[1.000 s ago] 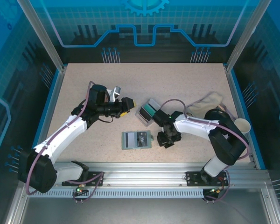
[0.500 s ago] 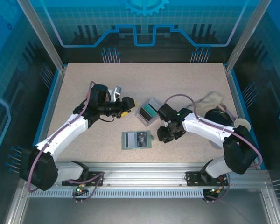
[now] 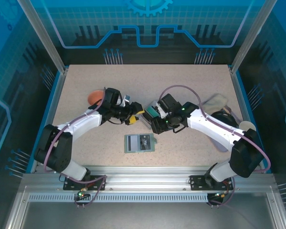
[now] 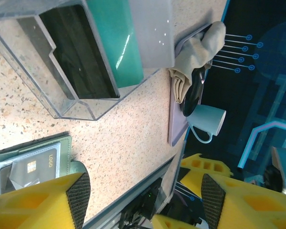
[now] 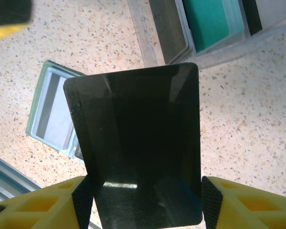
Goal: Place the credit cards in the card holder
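1. Glossy black rectangular plastic card (image 5: 138,143): I see it clamped by its side edges in the right gripper (image 5: 145,202).
2. Sage-green folding card holder (image 3: 139,142): lies open and flat on the speckled table (image 3: 190,86), near the front edge.
3. Clear plastic rectangular box (image 4: 62,102): holds a teal card (image 4: 115,43) and a second dark card (image 4: 78,62).
4. Left gripper (image 4: 144,193): fingers spread, grasping nothing, just beside the box.
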